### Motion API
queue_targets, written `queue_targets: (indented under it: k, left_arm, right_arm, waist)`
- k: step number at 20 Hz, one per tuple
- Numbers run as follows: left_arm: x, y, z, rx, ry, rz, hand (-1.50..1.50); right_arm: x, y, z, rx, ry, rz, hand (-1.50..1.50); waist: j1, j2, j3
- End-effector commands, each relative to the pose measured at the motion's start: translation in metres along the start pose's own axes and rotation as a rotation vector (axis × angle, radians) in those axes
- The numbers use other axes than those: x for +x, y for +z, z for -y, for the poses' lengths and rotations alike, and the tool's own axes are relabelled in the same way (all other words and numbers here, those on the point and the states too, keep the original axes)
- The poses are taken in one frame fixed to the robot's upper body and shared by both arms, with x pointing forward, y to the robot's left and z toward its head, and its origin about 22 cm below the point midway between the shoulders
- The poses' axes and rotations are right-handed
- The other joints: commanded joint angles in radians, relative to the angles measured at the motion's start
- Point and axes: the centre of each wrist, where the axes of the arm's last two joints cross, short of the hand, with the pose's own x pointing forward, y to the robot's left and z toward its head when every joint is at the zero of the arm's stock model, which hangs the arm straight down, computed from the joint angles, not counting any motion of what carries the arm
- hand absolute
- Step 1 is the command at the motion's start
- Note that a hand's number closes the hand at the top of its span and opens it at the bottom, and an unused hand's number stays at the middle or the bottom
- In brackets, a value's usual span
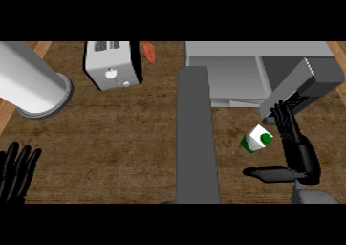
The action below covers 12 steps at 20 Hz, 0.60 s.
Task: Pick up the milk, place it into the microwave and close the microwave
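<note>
On the counter (119,143), before the microwave: the milk is sitting between the open door and the right hand.
Milk (257,139): a small white and green carton, lying just in front of the microwave's mouth, on the wood and not yet inside.
Milk's axis: it is leaning rather than standing square; its long axis seems to be running from lower left to upper right, the white top end pointing up toward the cavity.
Right hand (297,143): released, fingers stretched straight toward the microwave, thumb sticking out to the left below the carton. It is flanking the milk on its right side, not curling round it; whether the fingers are touching it I cannot tell.
Why so held: judging by the spread thumb, the hand is making a cradle wide enough to close on the carton's sides.
Microwave (232,72): standing open at the top right, pale floor showing.
Door (197,134): swung out toward the robot as a long grey bar, left of the milk, leaving the cavity free for loading.
Left hand (14,174): resting open at the lower left edge, fingers up.
Toaster (112,67): standing well clear at the top.
Cylinder (27,79): a grey one at upper left, away from the work.
Stage: grasp not yet made.
</note>
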Motion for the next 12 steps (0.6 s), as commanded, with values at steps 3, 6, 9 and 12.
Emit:
queue_targets:
  k: [3,6,9,12]
  left_arm:
    - [0.015,0.015,-0.022,-0.010,-0.001,-0.006,-1.50]
    - [0.002,0.004,-0.024,-0.006,0.003,0.024,-1.50]
    - [-0.002,0.009,0.005,0.001,-0.006,0.022,-1.50]
    - [-0.012,0.005,0.001,0.000,0.016,0.000,-1.50]
  right_arm:
    - [-0.027,0.001,0.028,0.006,0.028,-0.040,-1.50]
    - [-0.044,0.011,0.028,0.015,0.013,-0.057,-1.50]
    - [-0.050,0.020,0.041,0.042,0.018,-0.070,-1.50]
    - [-0.064,0.013,0.060,0.052,0.034,-0.097,-1.50]
  waist:
    - [0.004,0.000,0.000]
    - [0.002,0.000,0.000]
    - [0.001,0.000,0.000]
    - [0.004,0.002,0.000]
